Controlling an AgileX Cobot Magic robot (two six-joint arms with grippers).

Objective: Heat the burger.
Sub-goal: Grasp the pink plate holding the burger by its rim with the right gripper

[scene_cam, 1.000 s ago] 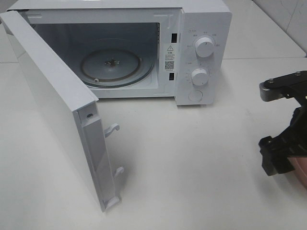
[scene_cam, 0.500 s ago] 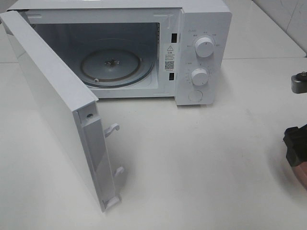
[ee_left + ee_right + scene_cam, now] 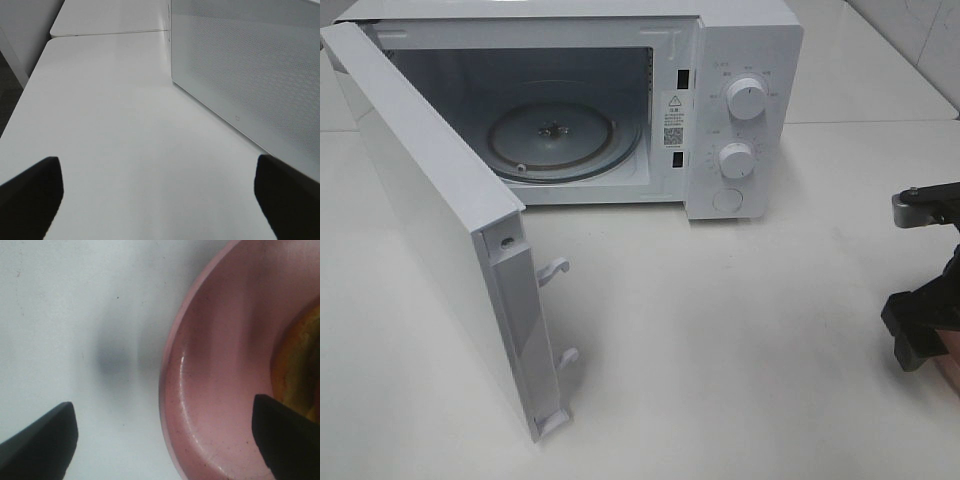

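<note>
At three o'clock on the table [image 3: 720, 350], the right gripper [image 3: 165, 440] straddles the pink plate [image 3: 220, 365] rim, jaws spread; a shallow pinch could tip the burger [image 3: 300, 365].

One microwave [image 3: 752, 45], one plate [image 3: 215, 390], one burger [image 3: 300, 360]

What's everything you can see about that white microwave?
The microwave is a white, boxy appliance standing at the back of the table. Its door, hinged on the left, is swung wide open, two latch hooks on its free edge. Inside, a round glass turntable lies bare. The right panel carries two knobs and a button. Only the table touches it.
</note>
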